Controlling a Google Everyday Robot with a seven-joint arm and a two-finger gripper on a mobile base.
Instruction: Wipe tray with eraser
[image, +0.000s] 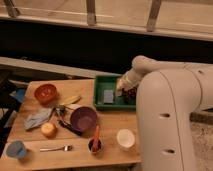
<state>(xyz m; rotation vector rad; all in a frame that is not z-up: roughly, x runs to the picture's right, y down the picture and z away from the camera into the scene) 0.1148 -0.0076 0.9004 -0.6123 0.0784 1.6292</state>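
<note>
The gripper (125, 91) sits low over the right half of the green tray (99, 80); whether it grips anything cannot be told. The grey eraser (108, 96) lies flat inside the tray, just left of it
</note>
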